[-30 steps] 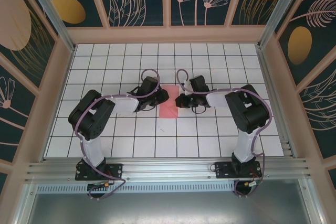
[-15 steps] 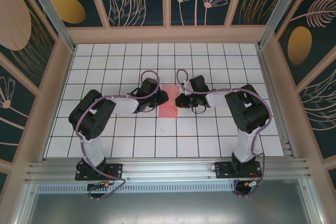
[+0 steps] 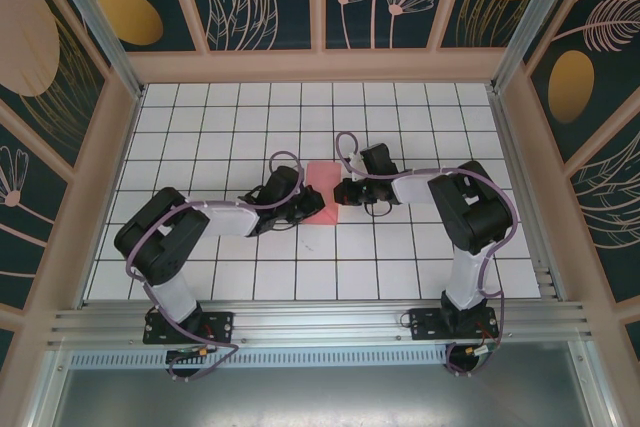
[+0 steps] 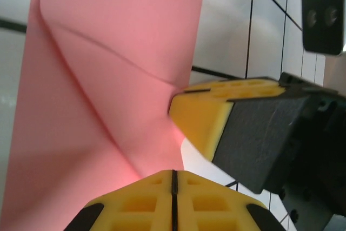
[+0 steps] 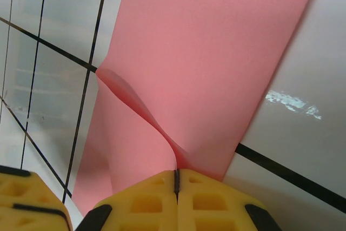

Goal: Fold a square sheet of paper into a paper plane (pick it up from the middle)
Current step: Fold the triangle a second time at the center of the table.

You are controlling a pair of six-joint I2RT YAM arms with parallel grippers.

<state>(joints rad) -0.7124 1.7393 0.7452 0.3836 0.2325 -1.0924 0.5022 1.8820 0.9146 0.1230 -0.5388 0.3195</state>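
Thin salmon-pink square sheet of paper (image 3: 320, 187) lies at the middle of the white table with black grid lines (image 3: 400, 267), between the two arms. It is not flat: the wrist views show the sheet (image 4: 108, 79) buckled, with soft creases running toward the pinch points.

Left gripper (image 3: 312, 212) sits over the sheet's near half. Its yellow foam pads (image 4: 140, 204) are pressed together, and the sheet's edge runs into their seam, so it is clamped on the paper.

Right gripper (image 3: 340, 192) is at the sheet's right edge. Its pads (image 5: 146, 204) are closed tight on a raised ridge of the sheet (image 5: 216, 52).

The two grippers are close together, just apart.
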